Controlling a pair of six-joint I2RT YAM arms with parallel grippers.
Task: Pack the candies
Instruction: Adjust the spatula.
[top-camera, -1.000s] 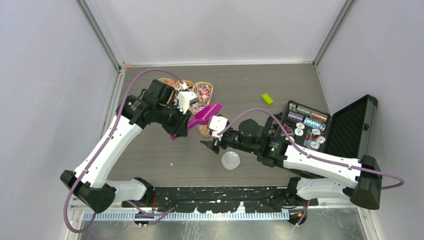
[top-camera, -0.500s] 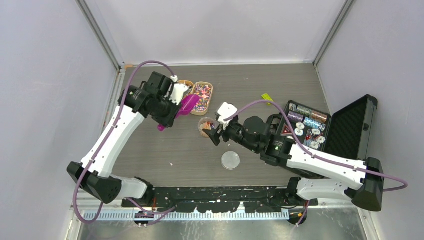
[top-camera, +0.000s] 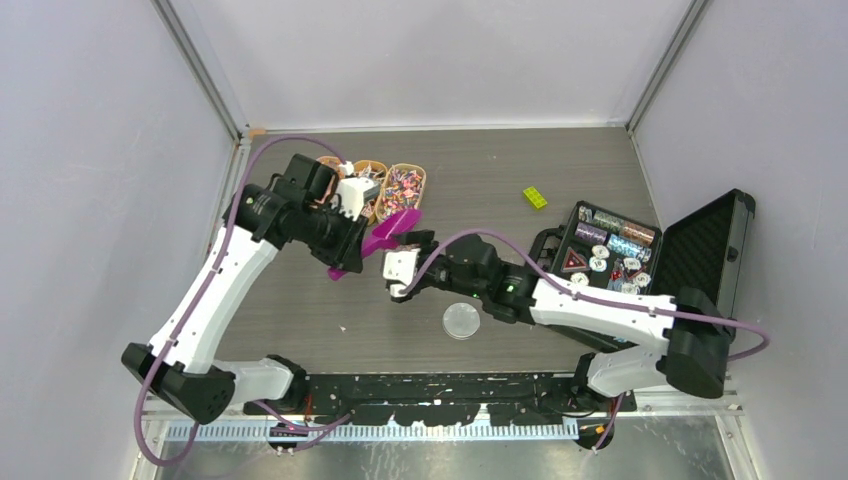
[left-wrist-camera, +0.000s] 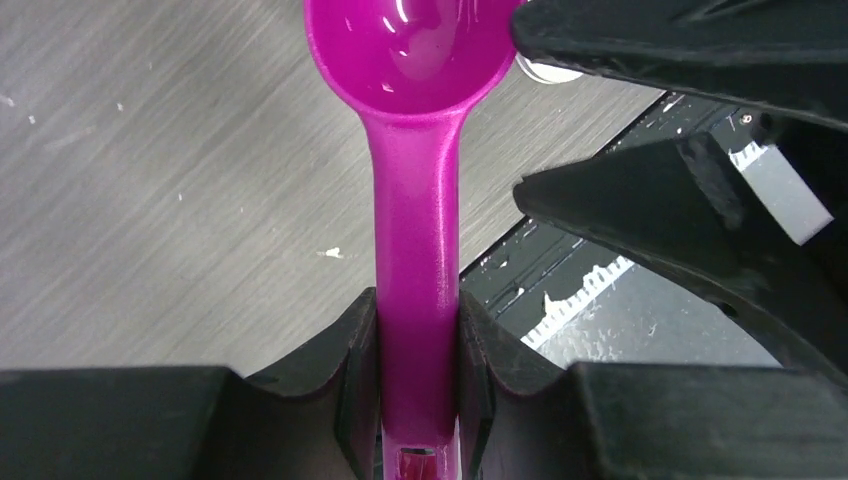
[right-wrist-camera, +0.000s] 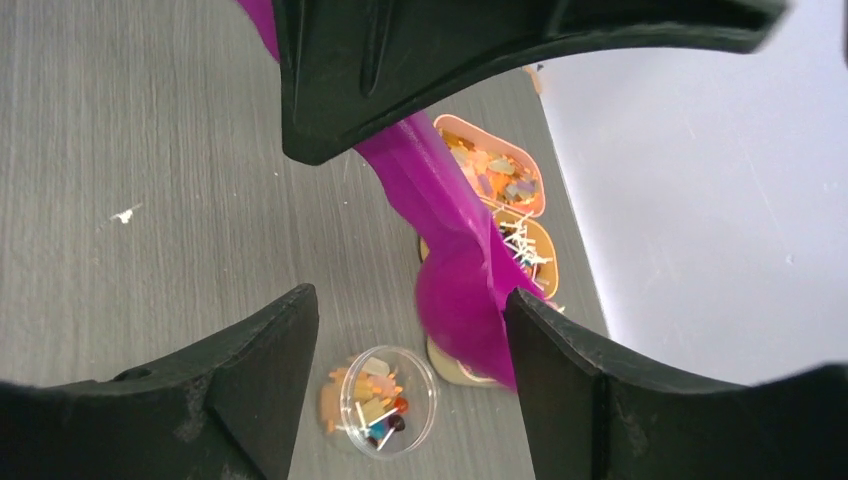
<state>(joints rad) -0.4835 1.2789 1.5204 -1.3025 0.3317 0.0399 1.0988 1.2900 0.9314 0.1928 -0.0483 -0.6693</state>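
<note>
A magenta scoop (left-wrist-camera: 415, 200) is clamped by its handle in my left gripper (left-wrist-camera: 418, 310), and its bowl (left-wrist-camera: 400, 50) looks empty. In the top view the left gripper (top-camera: 352, 245) holds the scoop (top-camera: 390, 232) just in front of the candy trays. My right gripper (right-wrist-camera: 405, 305) hangs open above a small clear cup (right-wrist-camera: 383, 400) that stands on the table with a few orange and mixed candies inside. The scoop bowl (right-wrist-camera: 465, 300) hovers beside that cup, close to the right finger. From above, the right gripper (top-camera: 412, 262) hides the cup.
Three trays of candies (top-camera: 398, 185) sit at the back left, also seen from the right wrist (right-wrist-camera: 495, 175). A round clear lid (top-camera: 461, 320) lies near the front. An open black case of poker chips (top-camera: 610, 250) stands at right, and a yellow-green brick (top-camera: 534, 197) lies behind.
The left arm drew the scoop back to the trays, then brought it forward toward the cup again. The right gripper shifted left over the cup, staying open.
</note>
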